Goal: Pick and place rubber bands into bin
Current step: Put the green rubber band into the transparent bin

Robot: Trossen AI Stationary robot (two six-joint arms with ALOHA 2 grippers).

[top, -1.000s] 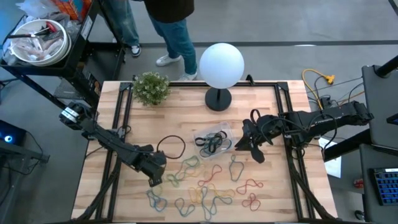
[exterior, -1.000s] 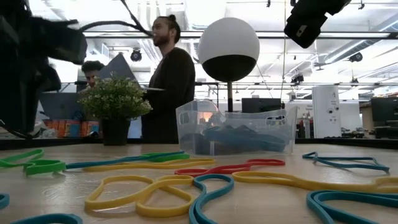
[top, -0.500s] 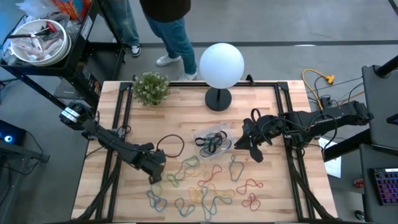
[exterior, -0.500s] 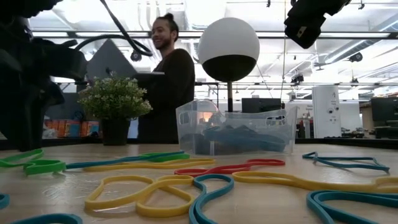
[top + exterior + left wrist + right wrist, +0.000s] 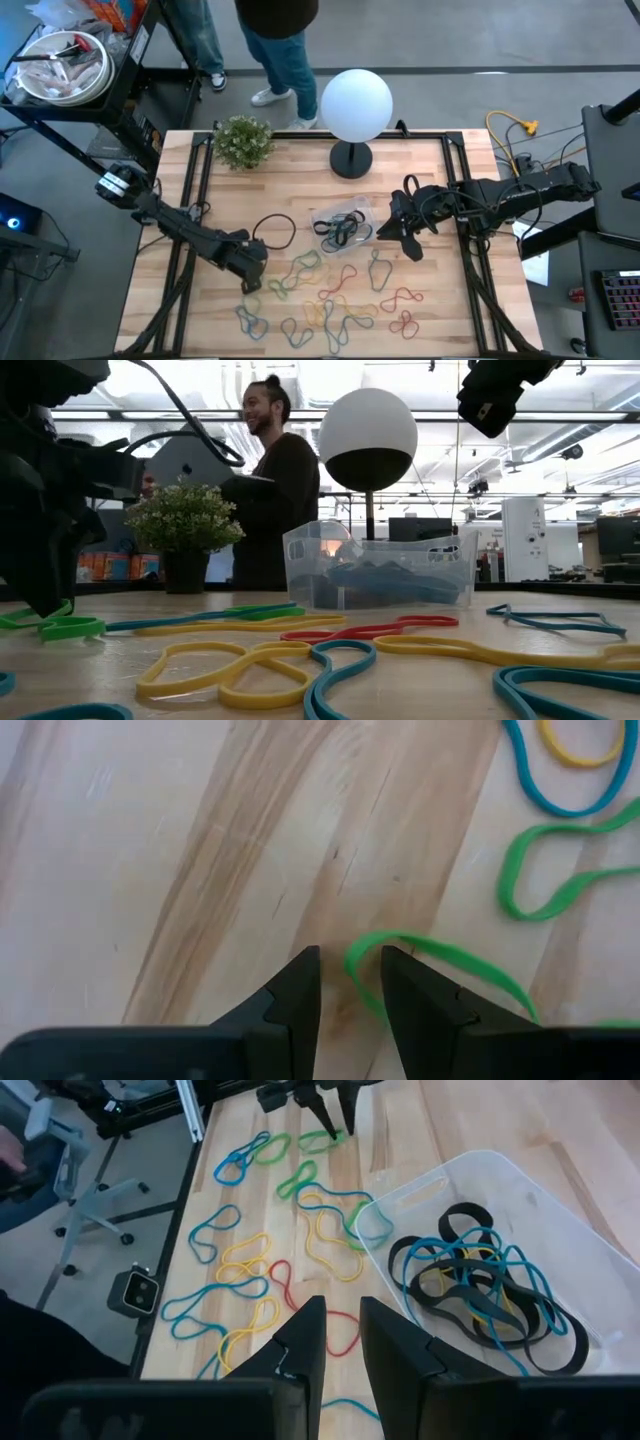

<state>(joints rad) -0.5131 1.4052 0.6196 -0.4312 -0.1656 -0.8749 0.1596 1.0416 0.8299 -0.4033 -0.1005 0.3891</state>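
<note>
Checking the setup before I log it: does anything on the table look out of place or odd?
Nothing damaged. One black rubber band lies apart from the coloured bands scattered on the table, left of the bin, which already holds several. The left end effector is low over a green band; the right end effector hangs beside the bin.

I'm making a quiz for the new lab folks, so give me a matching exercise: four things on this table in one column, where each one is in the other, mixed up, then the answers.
Things:
1. globe lamp
2. potted plant
3. clear bin
4. left gripper

Places:
A. far left corner of the table
B. down at the table among the loose rubber bands, a green band at its fingers
C. middle of the table, black and blue bands inside
D. far edge, near the middle

Pairs: 1-D, 2-A, 3-C, 4-B
</note>
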